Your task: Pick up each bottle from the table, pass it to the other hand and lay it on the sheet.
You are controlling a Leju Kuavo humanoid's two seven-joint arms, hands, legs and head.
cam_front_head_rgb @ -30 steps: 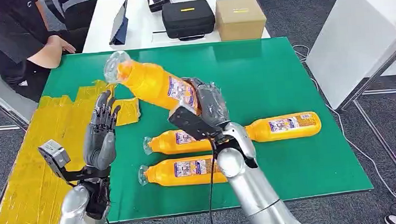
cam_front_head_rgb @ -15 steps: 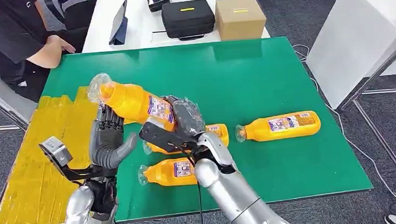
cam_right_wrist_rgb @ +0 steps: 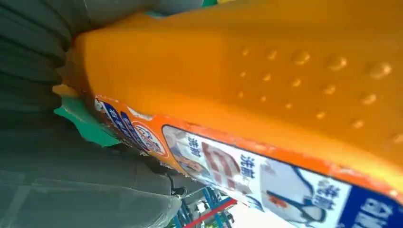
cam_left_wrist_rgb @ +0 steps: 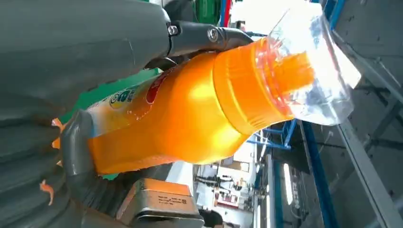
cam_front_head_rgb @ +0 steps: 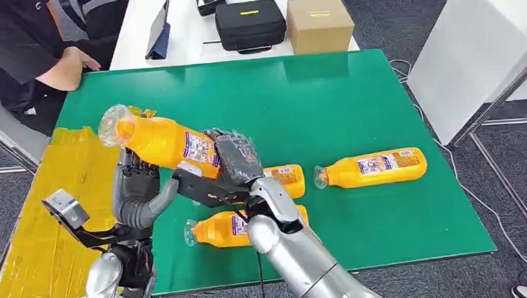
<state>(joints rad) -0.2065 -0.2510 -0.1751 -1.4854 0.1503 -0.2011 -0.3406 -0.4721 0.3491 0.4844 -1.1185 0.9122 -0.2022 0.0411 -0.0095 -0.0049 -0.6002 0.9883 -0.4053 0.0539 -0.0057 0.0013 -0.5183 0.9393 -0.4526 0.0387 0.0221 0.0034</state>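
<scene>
Bottle in transfer — orange, labelled, clear cap end tilted up and away from me, held in the air above the near-left part of the green tabletop. My right hand grips it around the lower body, fingers wrapped over the label. My left hand sits under the bottle's shoulder with fingers and thumb cupped around it; in the left wrist view the thumb and a dark finger bracket the orange body, so I read it as gripping too.

Sheet — yellow, crinkled, lying left of the held bottle over the tabletop's left edge.

Remaining bottles, all on their sides on the tabletop:
- second bottle, just right of my right hand, partly hidden behind it;
- third bottle, near edge, below the held bottle, partly covered by my right forearm;
- fourth bottle, well right of the held bottle, cap end pointing toward it.

Person's forearm rests at the tabletop's far-left corner. Beyond the held bottle, on a white table: black case and cardboard box, side by side.
</scene>
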